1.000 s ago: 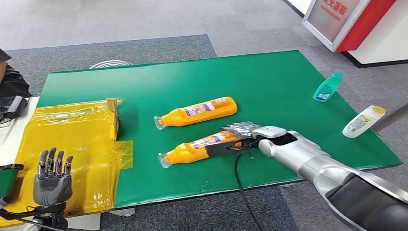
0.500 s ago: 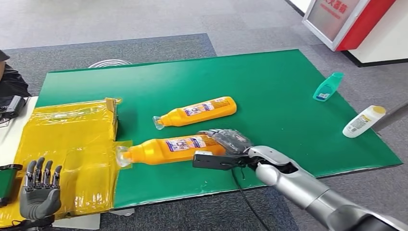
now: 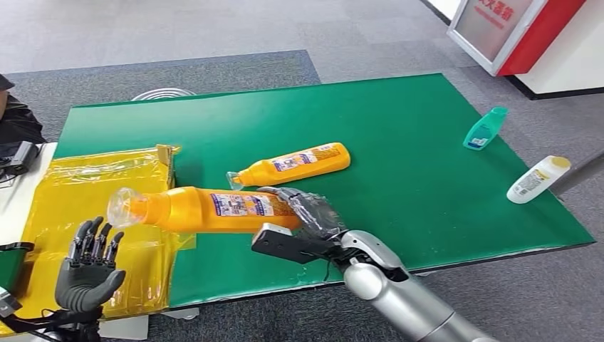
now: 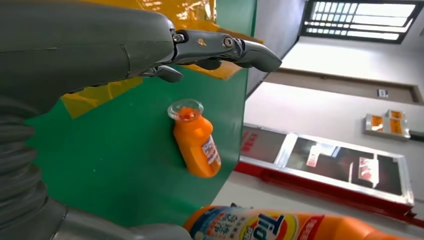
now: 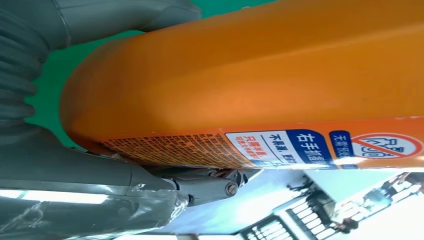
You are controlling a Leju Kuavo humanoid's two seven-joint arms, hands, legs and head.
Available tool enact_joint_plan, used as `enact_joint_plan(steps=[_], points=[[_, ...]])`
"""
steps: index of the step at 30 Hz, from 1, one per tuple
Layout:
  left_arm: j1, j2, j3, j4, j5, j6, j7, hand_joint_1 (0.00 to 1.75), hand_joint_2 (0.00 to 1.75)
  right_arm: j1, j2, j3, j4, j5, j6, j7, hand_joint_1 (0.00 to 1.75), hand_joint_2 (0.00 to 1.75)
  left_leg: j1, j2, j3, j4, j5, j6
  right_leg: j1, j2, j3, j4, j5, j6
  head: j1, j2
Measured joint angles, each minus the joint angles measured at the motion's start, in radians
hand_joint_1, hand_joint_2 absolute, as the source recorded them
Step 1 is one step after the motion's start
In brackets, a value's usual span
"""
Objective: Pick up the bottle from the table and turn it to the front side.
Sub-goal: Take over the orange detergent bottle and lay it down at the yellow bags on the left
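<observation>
the bottle [image 3: 206,209] hangs level above the table's [image 3: 399,121] lower left, cap toward the yellow bag [image 3: 92,206], its base clamped in the right hand [image 3: 306,214]. the pick-up looks done; next comes rolling it label-forward. the left hand [image 3: 87,267], lower left, is spread and empty.

Green-topped table [image 3: 399,121] on grey carpet; yellow plastic sheet [image 3: 100,192] spread over its left end; orange bottle [image 3: 292,164] lying flat near the middle; teal bottle [image 3: 486,129] and white bottle [image 3: 538,179] standing near the right edge.
</observation>
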Motion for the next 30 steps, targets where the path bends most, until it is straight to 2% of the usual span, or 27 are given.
enact_joint_plan(steps=[5,8,12,22,26,30], points=[[-0.011,0.015,-0.109,-0.063,0.065,0.049,0.087,0.0,1.75,0.008,0.065,0.011,0.073,0.047,-0.083,-0.02,1.75,1.75,0.0,0.0,0.0,0.0,0.0,0.0,0.0,0.0,-0.001,0.0,0.0,0.0,0.0,0.0],[-0.037,0.028,-0.212,-0.109,0.116,0.089,0.148,0.0,1.75,0.01,0.111,0.037,0.153,0.056,-0.155,-0.055,1.75,1.75,0.0,0.0,-0.001,0.0,0.001,0.0,0.0,0.0,-0.001,0.0,0.001,0.0,0.0,0.0],[-0.067,0.041,-0.308,-0.148,0.14,0.136,0.184,0.0,1.75,0.006,0.14,0.076,0.23,0.054,-0.198,-0.076,1.75,1.75,0.0,0.0,-0.002,0.0,0.001,0.0,0.0,0.0,-0.002,0.0,0.001,-0.001,0.0,0.0],[-0.089,0.065,-0.383,-0.171,0.168,0.152,0.194,0.01,1.75,-0.006,0.159,0.12,0.3,0.051,-0.217,-0.081,1.75,1.75,0.0,0.0,-0.003,0.0,0.001,-0.001,0.0,0.0,-0.003,0.0,0.002,-0.001,0.0,0.0],[-0.105,0.074,-0.407,-0.167,0.186,0.152,0.206,1.7,1.75,-0.024,0.167,0.15,0.324,0.068,-0.233,-0.075,1.75,1.75,0.0,0.0,-0.003,0.0,0.001,-0.001,0.0,0.0,-0.004,0.0,0.002,-0.001,0.0,0.0],[-0.112,0.084,-0.431,-0.162,0.157,0.187,0.211,1.75,1.75,-0.037,0.171,0.164,0.35,0.054,-0.25,-0.061,1.75,1.75,0.0,0.0,-0.003,0.0,0.001,0.0,0.0,0.0,-0.004,0.0,0.002,-0.001,0.0,0.0]])
